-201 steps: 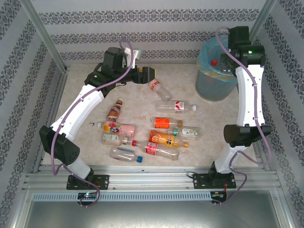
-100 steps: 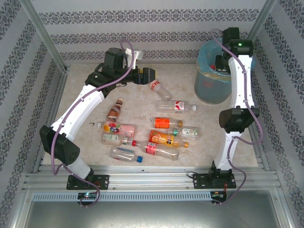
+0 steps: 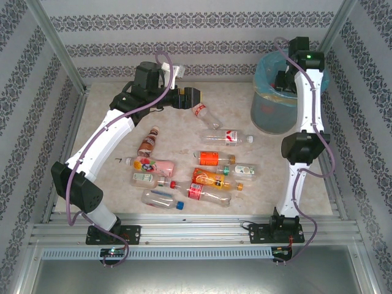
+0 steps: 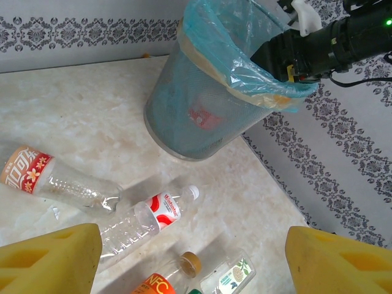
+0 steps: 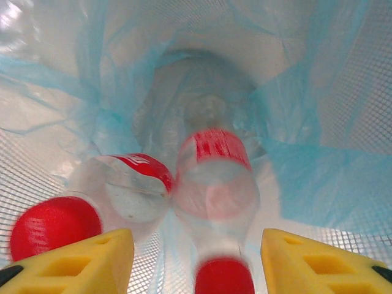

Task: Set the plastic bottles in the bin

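My right gripper point(image 3: 283, 79) hangs open over the bin point(image 3: 269, 111), pointing down into its blue bag point(image 5: 318, 165). A blurred red-label bottle point(image 5: 214, 184) with a red cap is between the spread fingers, touching neither. A second red-capped bottle point(image 5: 122, 190) lies inside beside it. My left gripper point(image 3: 191, 98) is open and holds nothing, hovering at the back of the table beside a clear bottle point(image 3: 205, 115). In the left wrist view its gripper point(image 4: 193, 260) looks over a white-capped bottle point(image 4: 153, 214) toward the bin point(image 4: 196, 104).
Several more bottles point(image 3: 211, 179) lie clustered on the marble table point(image 3: 245, 202) between the arms, with a brown one point(image 3: 147, 142) further left. Patterned walls close in the back and sides. The right arm's elbow point(image 3: 304, 147) stands just in front of the bin.
The right arm has folded inward, its elbow shifting left and back toward the bin, with the gripper staying over the opening. The left arm has not moved.
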